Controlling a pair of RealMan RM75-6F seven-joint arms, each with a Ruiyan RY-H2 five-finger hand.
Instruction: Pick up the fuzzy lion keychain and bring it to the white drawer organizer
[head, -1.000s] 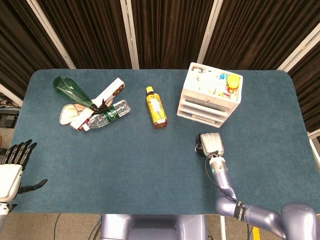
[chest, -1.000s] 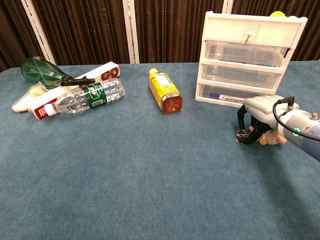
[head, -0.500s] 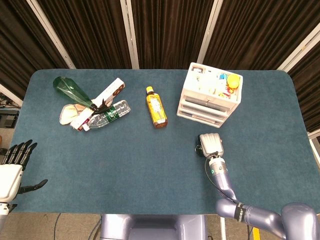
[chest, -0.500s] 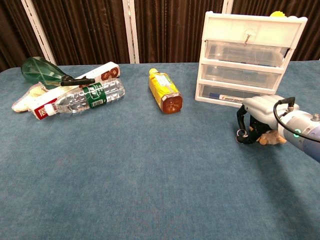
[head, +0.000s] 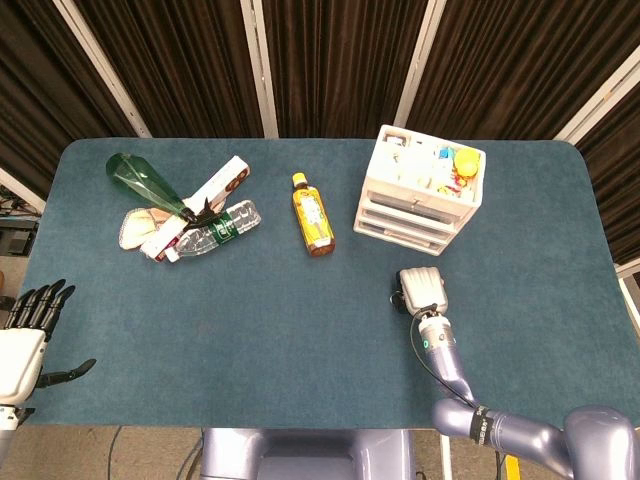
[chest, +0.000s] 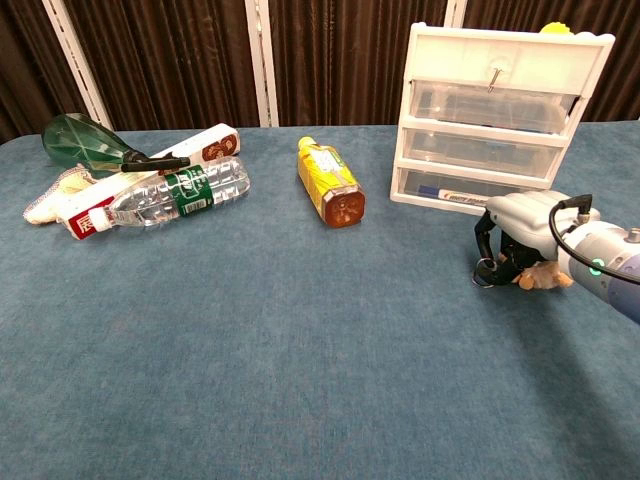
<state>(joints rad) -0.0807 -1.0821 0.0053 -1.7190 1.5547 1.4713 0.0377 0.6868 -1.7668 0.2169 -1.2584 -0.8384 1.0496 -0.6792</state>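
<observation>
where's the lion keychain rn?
Chest view, right side: the lion keychain sits on the table under the curled fingers of the right hand, just in front of the white drawer organizer.

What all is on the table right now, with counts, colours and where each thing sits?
white plastic drawer organizer: 1, white, far right of table, small items on top.
yellow drink bottle: 1, yellow, lying centre-far.
clear water bottle with green label: 1, lying far left.
green glass bottle: 1, far left, lying.
white and red box: 1, across the left pile.
beige fuzzy pouch: 1, left edge of pile.
fuzzy lion keychain: 1, tan, under the right hand.
left hand: near-left table edge, fingers apart.
right hand: in front of organizer, gripping keychain.
</observation>
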